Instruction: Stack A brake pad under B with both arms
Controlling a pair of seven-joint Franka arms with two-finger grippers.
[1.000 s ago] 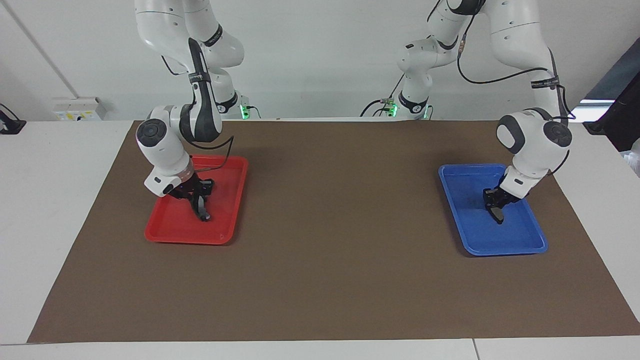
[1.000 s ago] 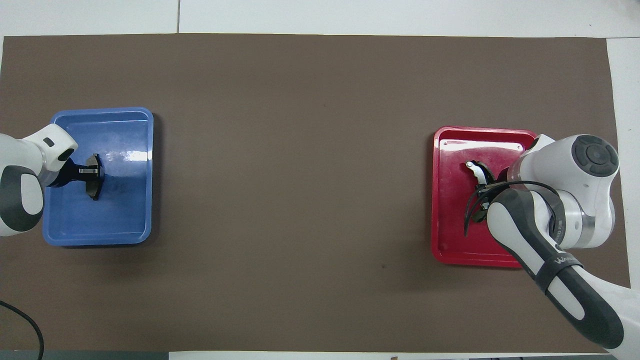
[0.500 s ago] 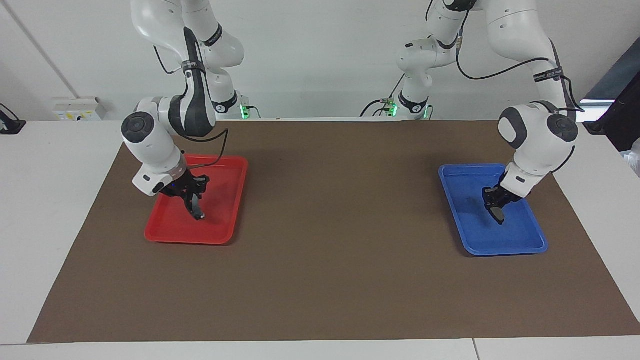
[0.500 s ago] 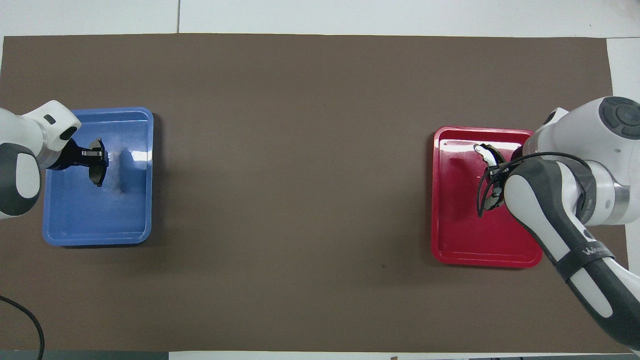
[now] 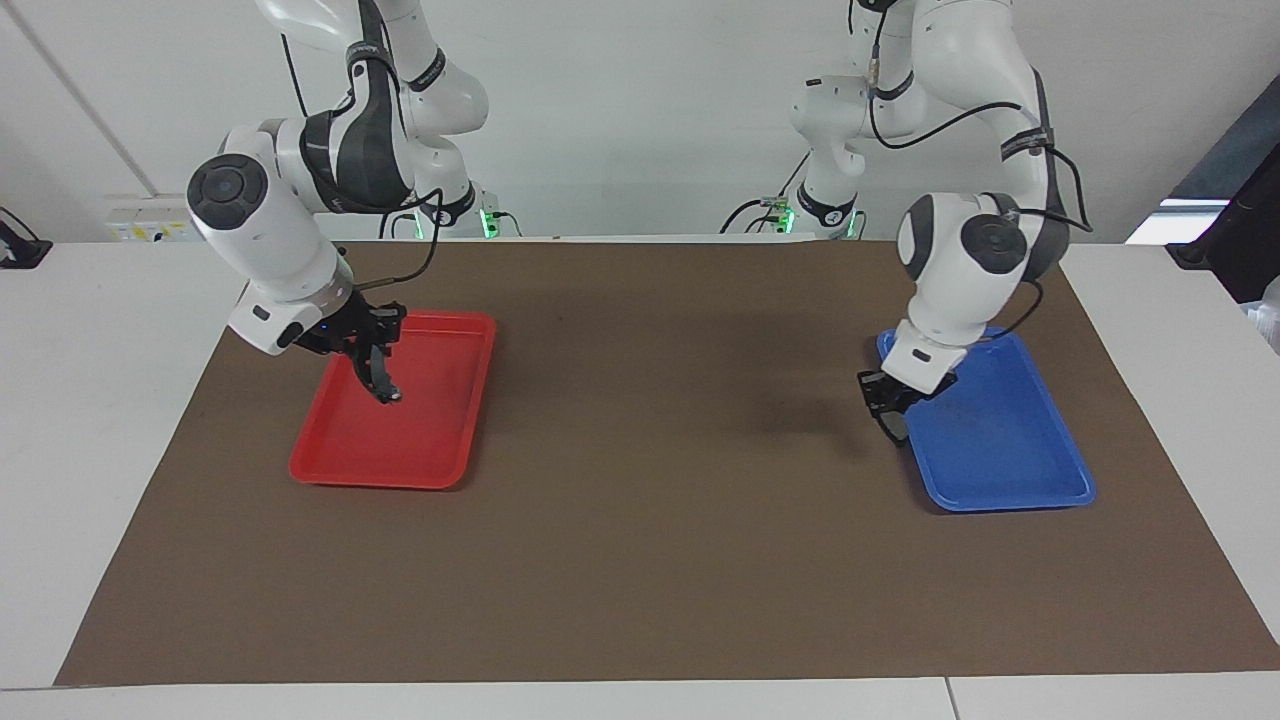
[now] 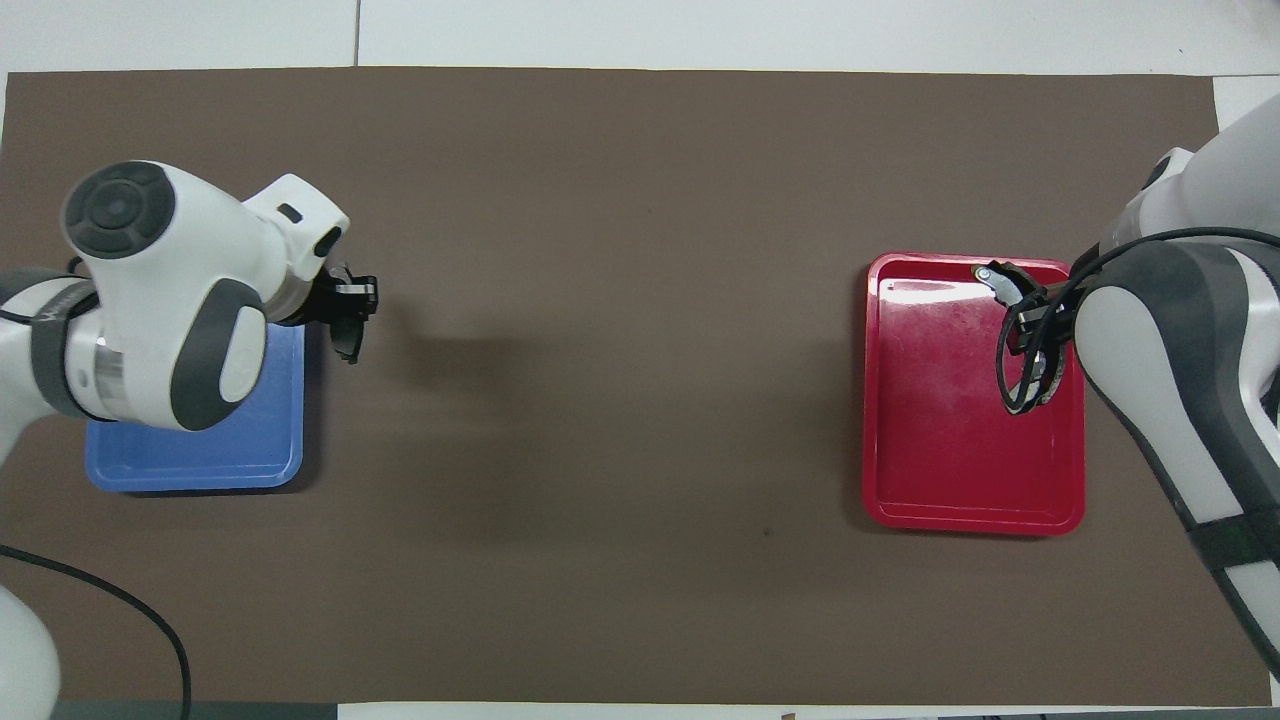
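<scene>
My left gripper (image 5: 892,412) is shut on the A brake pad (image 5: 897,426), a short dark pad that hangs on edge. It is raised over the blue tray's (image 5: 1010,460) edge toward the table's middle. In the overhead view the left gripper (image 6: 350,312) and the A pad (image 6: 349,342) lie just off the blue tray (image 6: 200,455). My right gripper (image 5: 374,368) is shut on B (image 5: 384,386), the long crescent pad, and holds it up over the red tray (image 5: 410,455). In the overhead view B (image 6: 1000,280) and the right gripper (image 6: 1028,318) are over the red tray (image 6: 940,440).
A brown mat (image 5: 650,520) covers the table between the two trays. Both trays hold nothing else. White table borders lie around the mat.
Both grippers have risen with their pads. The left one moved from inside the blue tray to its edge toward the table's middle. The right one lifted B higher over the red tray.
</scene>
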